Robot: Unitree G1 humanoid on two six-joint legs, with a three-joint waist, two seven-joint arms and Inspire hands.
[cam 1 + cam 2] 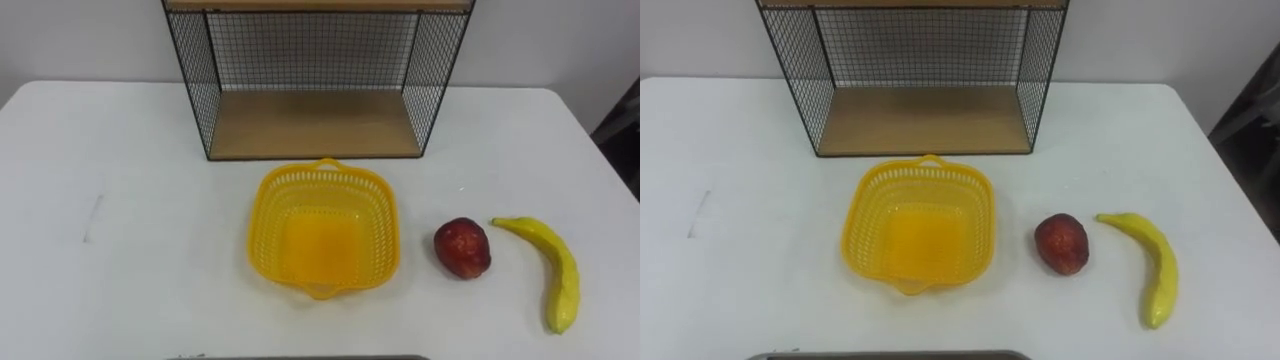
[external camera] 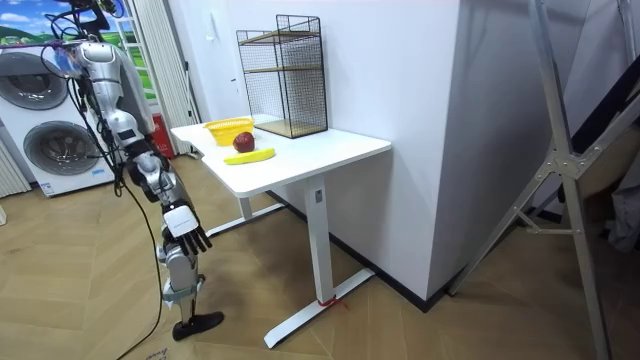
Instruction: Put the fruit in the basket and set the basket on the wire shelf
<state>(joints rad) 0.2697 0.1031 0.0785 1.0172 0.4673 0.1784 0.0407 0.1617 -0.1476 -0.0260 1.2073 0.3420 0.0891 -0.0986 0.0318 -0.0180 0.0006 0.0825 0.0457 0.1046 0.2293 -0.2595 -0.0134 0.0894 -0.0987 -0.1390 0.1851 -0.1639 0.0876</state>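
The right robot hand (image 2: 190, 232) is hanging low beside the robot's leg, fingers straight and spread, holding nothing, while the robot is standing at the long side of the tabletop (image 1: 120, 200). Nearest in front of it, the basket (image 1: 268, 205) is sitting empty and upright in the middle. The apple (image 1: 462, 248) is lying just to the basket's right without touching it, and the banana (image 1: 556, 272) is lying farther right, apart from the apple. The shelf (image 1: 315, 122) is standing just behind the basket, its open side facing the robot. The apple is looking firm, smooth and round, so it is likely to roll or slip and is probably asking for a wrap around its middle from above. The banana is looking light, softer and curved, so curling the fingers across its middle seems safest. The basket is appearing to be thin, perforated plastic, light and likely to flex. One small handle tab is showing on its near rim and one on its far rim, and these seem the surest holds, especially once the fruit is weighing it down. Counting: one basket, one apple, one banana, one shelf.
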